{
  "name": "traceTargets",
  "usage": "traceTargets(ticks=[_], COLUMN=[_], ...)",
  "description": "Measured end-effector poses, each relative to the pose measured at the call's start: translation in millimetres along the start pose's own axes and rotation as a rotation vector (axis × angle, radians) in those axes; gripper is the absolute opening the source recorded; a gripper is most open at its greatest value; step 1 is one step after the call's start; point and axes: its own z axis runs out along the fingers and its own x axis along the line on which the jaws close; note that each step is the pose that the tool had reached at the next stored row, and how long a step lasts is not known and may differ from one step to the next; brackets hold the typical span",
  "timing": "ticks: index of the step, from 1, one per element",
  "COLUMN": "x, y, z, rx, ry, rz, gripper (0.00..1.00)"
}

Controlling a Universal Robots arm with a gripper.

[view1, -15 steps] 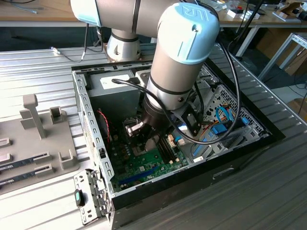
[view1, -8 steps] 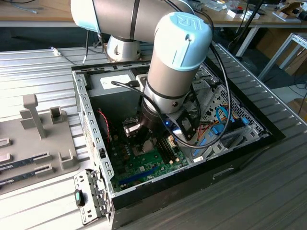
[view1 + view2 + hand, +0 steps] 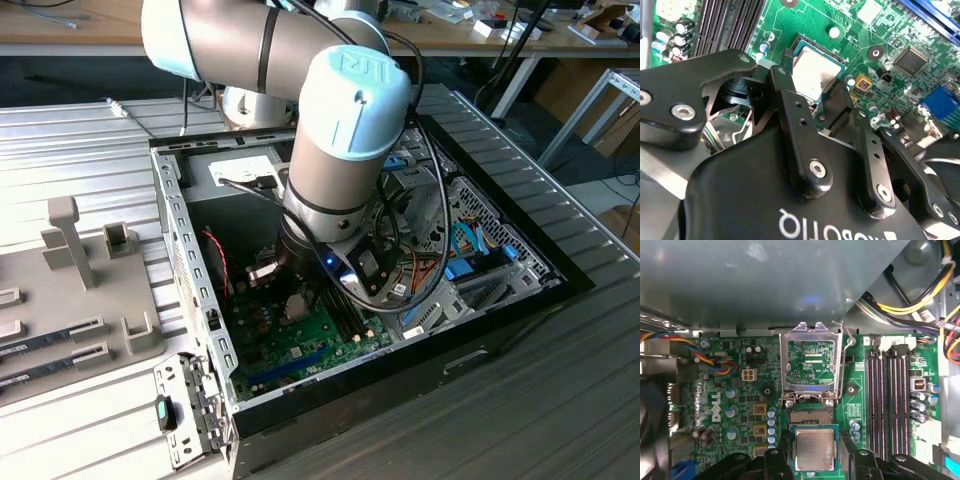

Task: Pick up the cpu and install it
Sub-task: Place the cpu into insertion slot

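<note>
1. The gripper (image 3: pixel 812 450) is closed on the cpu (image 3: pixel 813 449), fingers (image 3: pixel 790 100) pinching its two sides.
2. The cpu hangs over the motherboard (image 3: pixel 860 405), beside the open socket frame (image 3: pixel 812 365).
3. Risk: a tilted chip could bend socket pins.

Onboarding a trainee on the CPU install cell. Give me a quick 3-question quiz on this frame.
1. True or false: the socket frame is closed over the cpu.
2. The gripper is nearest to: A) the cpu B) the memory slots C) the coloured cables.
3. Fill in: the motherboard is ____ in colour.

Key: 1 false, the frame stands open beside the cpu; 2 A; 3 green.
</note>
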Motion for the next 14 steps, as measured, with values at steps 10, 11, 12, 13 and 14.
traceTargets(ticks=[10,11,12,13,14], x=[2.1,2.1,2.1,2.1,2.1], y=[3.2,3.3,3.4,3.6,4.0], z=[11.4,12.0,12.7,13.1,13.4], rx=[-0.0001,-0.0002,-0.0001,0.0,-0.0003], ry=[0.0002,0.0004,0.0007,0.0008,0.0008], rz=[-0.007,-0.013,-0.02,-0.026,-0.028], gripper=[0.47,0.47,0.47,0.47,0.47])
